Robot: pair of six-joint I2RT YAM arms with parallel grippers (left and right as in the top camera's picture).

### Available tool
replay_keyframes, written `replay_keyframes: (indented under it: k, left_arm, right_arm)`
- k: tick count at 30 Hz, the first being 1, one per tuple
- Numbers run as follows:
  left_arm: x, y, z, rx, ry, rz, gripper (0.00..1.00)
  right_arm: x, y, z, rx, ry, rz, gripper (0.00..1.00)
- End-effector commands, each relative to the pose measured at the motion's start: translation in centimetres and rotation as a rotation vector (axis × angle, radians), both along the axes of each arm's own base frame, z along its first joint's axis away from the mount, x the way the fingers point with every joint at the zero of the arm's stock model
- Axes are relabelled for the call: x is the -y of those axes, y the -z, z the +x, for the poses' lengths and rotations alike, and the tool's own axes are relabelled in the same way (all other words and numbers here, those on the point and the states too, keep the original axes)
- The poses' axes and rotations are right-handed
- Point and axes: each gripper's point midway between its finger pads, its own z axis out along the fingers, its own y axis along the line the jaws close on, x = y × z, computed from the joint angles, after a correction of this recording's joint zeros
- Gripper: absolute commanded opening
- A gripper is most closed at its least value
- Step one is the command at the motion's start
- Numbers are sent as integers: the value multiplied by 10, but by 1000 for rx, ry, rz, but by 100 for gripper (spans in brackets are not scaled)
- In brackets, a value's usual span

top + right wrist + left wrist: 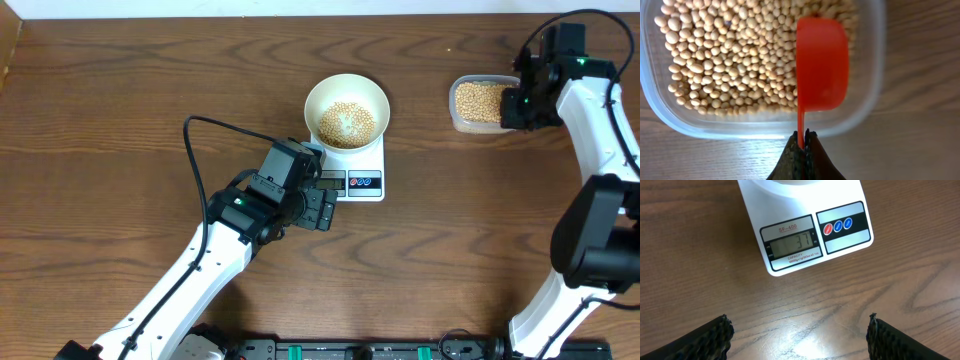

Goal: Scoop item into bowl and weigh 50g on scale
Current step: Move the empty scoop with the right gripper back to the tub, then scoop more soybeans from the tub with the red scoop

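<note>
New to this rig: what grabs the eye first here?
An orange plastic scoop, pinched by its handle in the shut right gripper, sits over a clear plastic container of tan round beans at far right. At centre, a round white bowl of beans stands on a flat white scale reading 37.

Overhead looks straight down; left wrist shares its scale (362, 180), closer; right wrist looks down close into the container (690, 128) right of it.
</note>
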Motion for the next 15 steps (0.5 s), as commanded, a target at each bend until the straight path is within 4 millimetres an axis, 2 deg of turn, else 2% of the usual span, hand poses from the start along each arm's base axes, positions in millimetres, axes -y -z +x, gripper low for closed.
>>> replay_keyframes:
  k: [1,8,11,15]
  left_arm:
    - [-2,2,1,2,-5,17,88]
    - [-2,2,1,3,-5,17,88]
    - [-2,2,1,3,-5,17,88]
    - [-2,2,1,3,-5,17,88]
  right_arm:
    - [-15,28,-5,-68,-18,97,1]
    - [-46,18,7,-5,-65,297,1]
    - [-46,13,9,10,-61,337,1]
    - [-33,1,13,43,-33,357,1]
